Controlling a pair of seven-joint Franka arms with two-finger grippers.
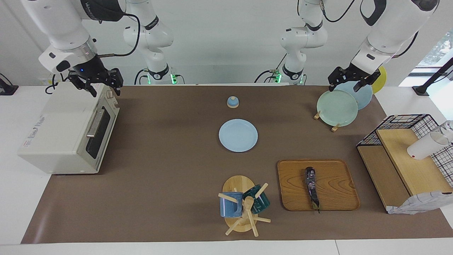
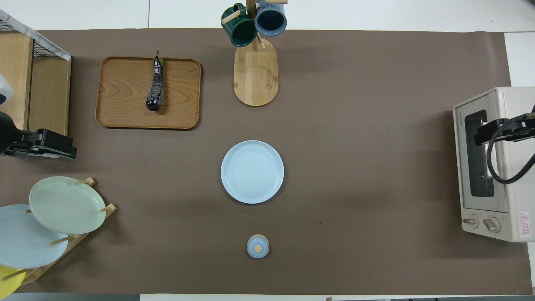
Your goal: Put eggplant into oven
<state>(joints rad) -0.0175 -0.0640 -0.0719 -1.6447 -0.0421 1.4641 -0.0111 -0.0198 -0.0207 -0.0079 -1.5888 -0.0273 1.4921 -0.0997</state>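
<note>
Brown mat (image 1: 170, 184) | 1 eggplant (image 1: 311, 187) | 1 oven (image 1: 67, 131) | 2 mugs (image 1: 244, 204)

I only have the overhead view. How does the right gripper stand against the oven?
Observer: The right gripper hangs close over the oven top near its middle, jaws open, not at the door handle.
Operator: And the left one?
Observer: The left gripper is up in the air over the racked plates, open and empty.
Operator: What is the white thing at my frame's edge?
Observer: A white cup lying on its side on the wire shelf.
</note>
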